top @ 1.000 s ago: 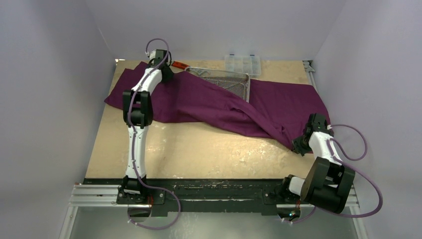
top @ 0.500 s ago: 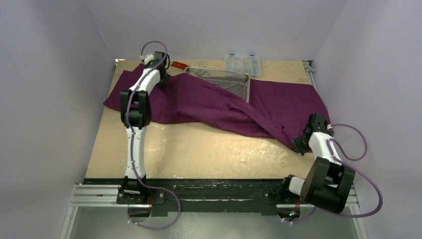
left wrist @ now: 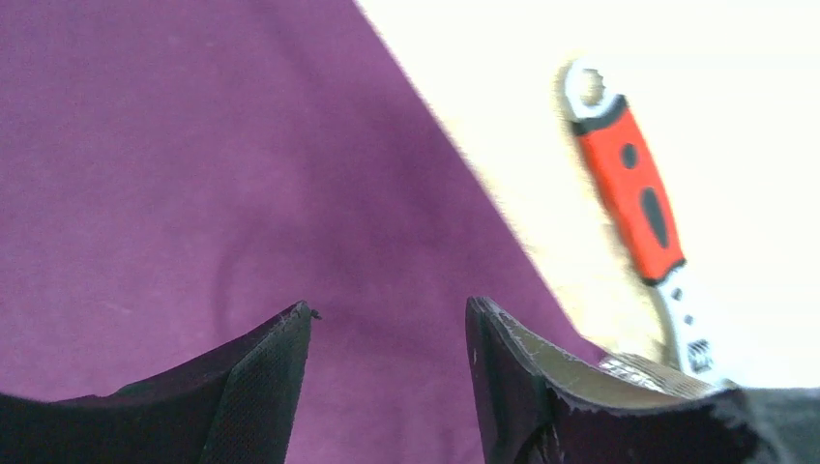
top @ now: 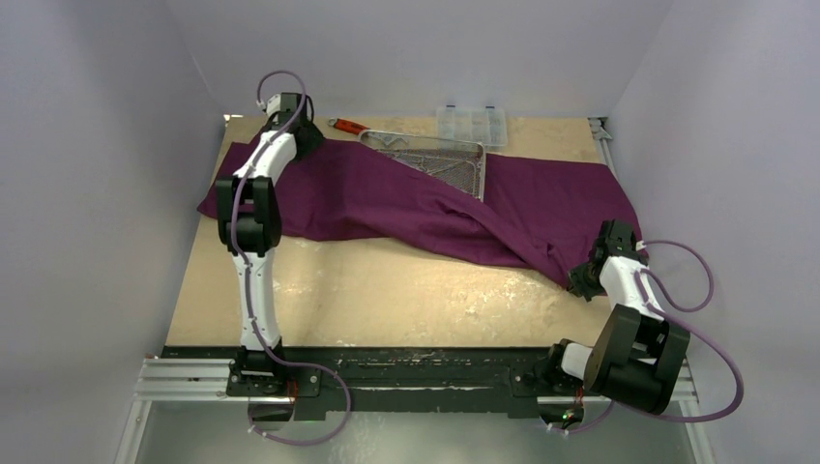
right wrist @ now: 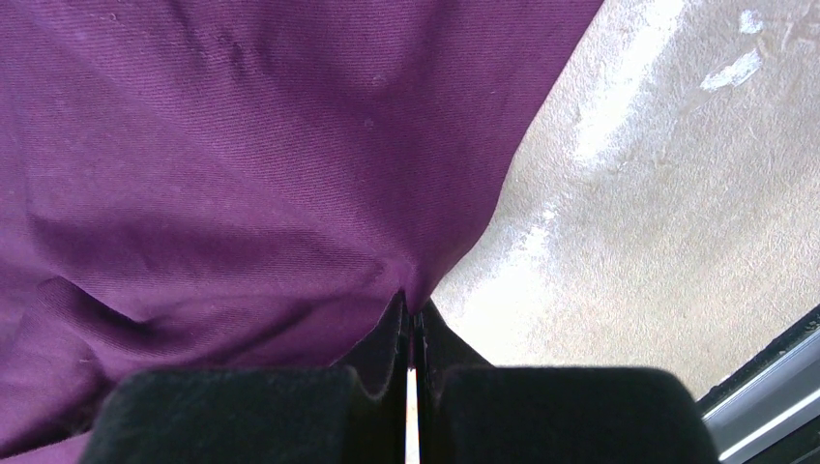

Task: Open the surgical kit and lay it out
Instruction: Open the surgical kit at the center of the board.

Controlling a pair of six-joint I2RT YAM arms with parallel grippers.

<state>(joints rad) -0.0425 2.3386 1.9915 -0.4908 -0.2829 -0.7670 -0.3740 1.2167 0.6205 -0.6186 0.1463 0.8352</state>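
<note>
The dark-purple cloth (top: 541, 203) lies spread across the far half of the table, still draped over part of the silver wire-mesh tray (top: 425, 138), whose far end is uncovered. My left gripper (top: 306, 136) is open and empty over the cloth's far left part (left wrist: 174, 145); its jaws (left wrist: 387, 314) stand apart with only cloth between them. My right gripper (top: 584, 280) is shut on the cloth's near right corner (right wrist: 242, 145), pinched at the fingertips (right wrist: 414, 309). Tweezers, forceps and packets cannot be made out.
A red-handled wrench (top: 346, 125) lies on the bare table just right of my left gripper, and shows in the left wrist view (left wrist: 633, 203). A clear plastic compartment box (top: 471, 124) stands at the far edge. Bare tabletop (top: 387, 290) lies in front of the cloth.
My left arm has risen and moved slightly left, off the wrench's end. The cloth's far left corner now lies flatter and its left edge sits slightly further left. The right arm has not moved.
</note>
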